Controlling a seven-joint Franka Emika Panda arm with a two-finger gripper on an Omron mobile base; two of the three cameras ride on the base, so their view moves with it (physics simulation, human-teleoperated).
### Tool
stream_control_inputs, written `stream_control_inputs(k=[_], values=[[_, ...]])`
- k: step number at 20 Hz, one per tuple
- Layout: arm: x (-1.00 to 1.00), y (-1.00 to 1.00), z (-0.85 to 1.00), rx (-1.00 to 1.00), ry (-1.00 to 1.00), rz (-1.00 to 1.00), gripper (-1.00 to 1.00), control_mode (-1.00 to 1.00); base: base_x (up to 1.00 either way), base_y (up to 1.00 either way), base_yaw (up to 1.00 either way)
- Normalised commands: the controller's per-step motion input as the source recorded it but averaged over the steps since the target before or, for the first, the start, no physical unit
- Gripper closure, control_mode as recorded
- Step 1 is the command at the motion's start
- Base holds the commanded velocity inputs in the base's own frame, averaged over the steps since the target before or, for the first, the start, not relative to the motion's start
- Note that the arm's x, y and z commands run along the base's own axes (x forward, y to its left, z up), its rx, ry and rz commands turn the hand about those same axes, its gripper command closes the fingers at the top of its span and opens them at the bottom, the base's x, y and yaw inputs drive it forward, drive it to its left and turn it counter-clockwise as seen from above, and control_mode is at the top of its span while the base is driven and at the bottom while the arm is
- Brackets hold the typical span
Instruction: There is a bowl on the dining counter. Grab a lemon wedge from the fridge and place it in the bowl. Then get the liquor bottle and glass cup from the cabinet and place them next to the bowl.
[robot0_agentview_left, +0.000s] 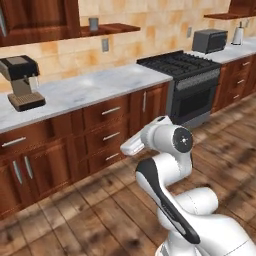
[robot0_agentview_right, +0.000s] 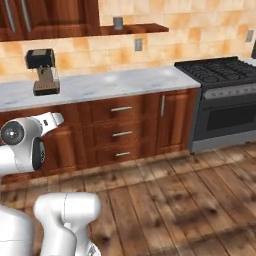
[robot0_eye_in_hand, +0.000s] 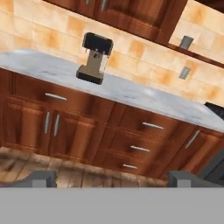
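Jaws stand fully apart with nothing between them; in the hand view we see the two dark finger tips (robot0_eye_in_hand: 43, 178) spread to either side along the bottom edge, and the gripper (robot0_eye_in_hand: 111, 179) aimed at the wooden cabinet fronts rather than at any object. We judge the white Franka arm (robot0_agentview_left: 167, 170) is folded close above its base because the robot is in transit and the first step, fetching the lemon wedge, is not yet begun.

We cannot locate any of the task's things: the bowl, the fridge with its lemon wedge, the liquor bottle and the glass cup lie outside what these views cover. The dark wooden upper cabinet (robot0_agentview_right: 45, 17) is closed and cut off at the top edge, so its contents are hidden.

On the long pale marble countertop (robot0_agentview_left: 80, 90) stands a black-and-tan coffee machine (robot0_agentview_left: 21, 80), set back against the tiled wall. To its right sits the black gas stove with oven (robot0_agentview_left: 187, 82), and beyond it a dark box-shaped appliance (robot0_agentview_left: 210, 40), too small for us to identify. A small grey cup-like item (robot0_agentview_right: 118, 23) rests on the wall shelf; its material is unclear.
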Motion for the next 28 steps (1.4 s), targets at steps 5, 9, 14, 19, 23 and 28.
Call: stream_control_inputs(k=[5,9,14,19,23,28], values=[[0.0,0.0,0.0,0.0,0.0,0.0,-1.0,1.0,1.0,-0.18,0.1],[0.0,0.0,0.0,0.0,0.0,0.0,-1.0,1.0,1.0,-0.33,0.16],[0.0,0.0,0.0,0.0,0.0,0.0,-1.0,1.0,1.0,-0.32,0.2],[0.0,0.0,0.0,0.0,0.0,0.0,-1.0,1.0,1.0,-0.34,0.21],[0.0,0.0,0.0,0.0,0.0,0.0,-1.0,1.0,1.0,-0.47,0.22],[0.0,0.0,0.0,0.0,0.0,0.0,-1.0,1.0,1.0,-0.46,0.24]])
